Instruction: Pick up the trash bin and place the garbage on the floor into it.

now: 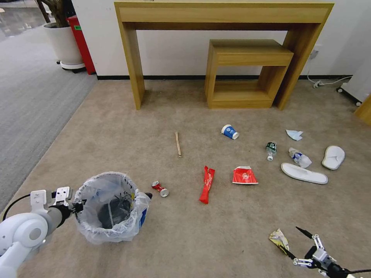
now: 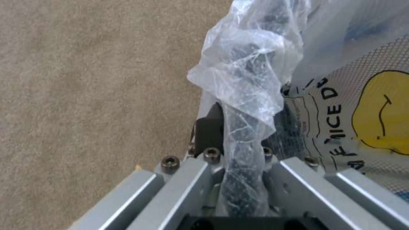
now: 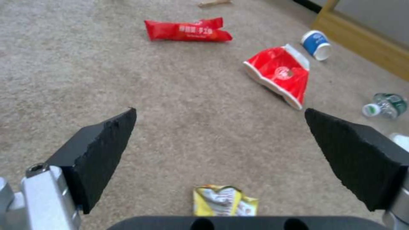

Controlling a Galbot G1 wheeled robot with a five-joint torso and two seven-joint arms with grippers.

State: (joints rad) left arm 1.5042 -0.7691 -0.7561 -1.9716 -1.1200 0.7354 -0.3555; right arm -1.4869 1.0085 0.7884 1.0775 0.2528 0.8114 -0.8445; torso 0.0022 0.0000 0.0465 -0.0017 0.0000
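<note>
The black trash bin, lined with a crinkly clear bag, is at the lower left over the beige floor. My left gripper is shut on its near rim; the left wrist view shows the bagged rim running between the fingers. My right gripper hangs open at the lower right, just beside a yellow wrapper. Garbage lies scattered: a crushed can, a long red wrapper, a flat red wrapper, a blue-white cup, a wooden stick and a small bottle.
A light-blue mask, a crumpled bottle and two white slippers lie at the right. A wooden console table with a smaller table under it stands at the wall. Grey carpet, a planter and a red bin are at the left.
</note>
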